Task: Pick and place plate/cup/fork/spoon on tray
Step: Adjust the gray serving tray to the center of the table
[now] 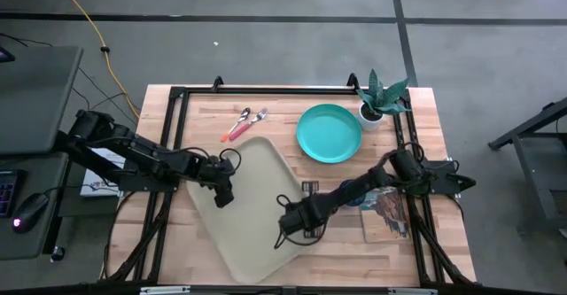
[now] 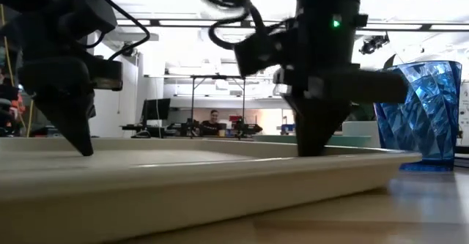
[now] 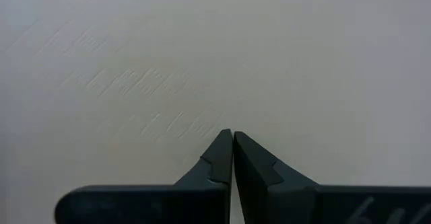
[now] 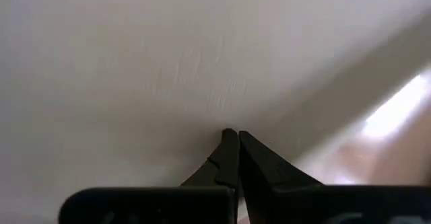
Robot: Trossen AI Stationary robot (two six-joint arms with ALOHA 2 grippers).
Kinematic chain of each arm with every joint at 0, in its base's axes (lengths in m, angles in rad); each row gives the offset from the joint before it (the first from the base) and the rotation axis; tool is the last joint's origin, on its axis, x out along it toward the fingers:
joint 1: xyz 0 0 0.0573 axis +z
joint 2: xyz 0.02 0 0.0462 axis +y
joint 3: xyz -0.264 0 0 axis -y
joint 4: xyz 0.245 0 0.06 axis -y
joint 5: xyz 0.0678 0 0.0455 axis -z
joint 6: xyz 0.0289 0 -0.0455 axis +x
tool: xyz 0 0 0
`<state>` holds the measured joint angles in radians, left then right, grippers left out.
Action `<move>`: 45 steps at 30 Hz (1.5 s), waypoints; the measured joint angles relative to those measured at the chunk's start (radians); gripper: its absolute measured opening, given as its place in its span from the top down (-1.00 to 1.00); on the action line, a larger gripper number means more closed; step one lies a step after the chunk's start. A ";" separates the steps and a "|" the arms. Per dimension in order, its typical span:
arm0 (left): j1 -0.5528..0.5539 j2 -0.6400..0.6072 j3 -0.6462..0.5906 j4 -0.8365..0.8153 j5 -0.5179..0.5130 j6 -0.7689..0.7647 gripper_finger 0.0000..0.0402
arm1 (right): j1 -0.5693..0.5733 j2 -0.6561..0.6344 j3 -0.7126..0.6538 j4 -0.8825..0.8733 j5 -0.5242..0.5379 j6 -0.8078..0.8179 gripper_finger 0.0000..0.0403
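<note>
The beige tray [image 1: 257, 206] lies askew on the middle of the wooden table. My left gripper [image 1: 223, 194] is shut over the tray's left part; it also shows in the low view [image 2: 84, 150]. My right gripper [image 1: 292, 226] is shut over the tray's near right part, and shows in the low view too [image 2: 314, 153]. The turquoise plate [image 1: 329, 133] rests flat on the table beyond the tray. A fork and a spoon [image 1: 244, 123] with reddish handles lie at the far side. The blue cup [image 2: 423, 112] stands upright right of the tray, under my right arm. My left gripper sets its shut fingertips [image 3: 232, 138] on the tray's flat floor [image 3: 202, 96], coming from above and pointing down. The tray lies flat on the table. In the low view the very tips show above the tray's near rim. My right gripper sets its shut fingertips [image 4: 232, 135] on the tray's floor [image 4: 202, 83] near its raised right rim, coming from above and pointing down. The tray lies flat on the table. In the low view the rim hides the very tips.
A white pot with a green plant [image 1: 379, 98] stands at the far right corner. A printed magazine [image 1: 387, 213] lies right of the tray under my right arm. A black frame [image 1: 266, 89] runs round the table. A person sits far off in the room [image 2: 213, 119].
</note>
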<state>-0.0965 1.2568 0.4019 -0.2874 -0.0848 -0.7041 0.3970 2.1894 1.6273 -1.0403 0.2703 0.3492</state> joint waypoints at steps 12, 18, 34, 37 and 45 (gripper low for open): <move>-0.042 0.000 -0.001 0.001 0.098 -0.046 1.00 | -0.064 0.000 -0.002 -0.048 0.369 -0.085 1.00; -0.061 0.002 -0.003 0.047 0.163 -0.022 1.00 | -0.059 -0.022 -0.002 -0.073 0.363 -0.087 1.00; -0.061 0.003 -0.004 0.074 0.154 0.000 1.00 | 0.131 -0.255 -0.390 0.554 -0.061 0.151 1.00; -0.061 0.002 -0.003 0.075 0.152 0.001 1.00 | 0.133 -0.281 -0.456 0.670 -0.066 0.193 1.00; -0.062 0.002 -0.003 0.070 0.165 -0.051 1.00 | 0.071 -0.279 -0.529 0.653 -0.032 0.256 1.00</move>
<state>-0.1582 1.2583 0.3988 -0.2176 0.0803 -0.7554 0.4685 1.9102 1.0980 -0.3874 0.2383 0.6048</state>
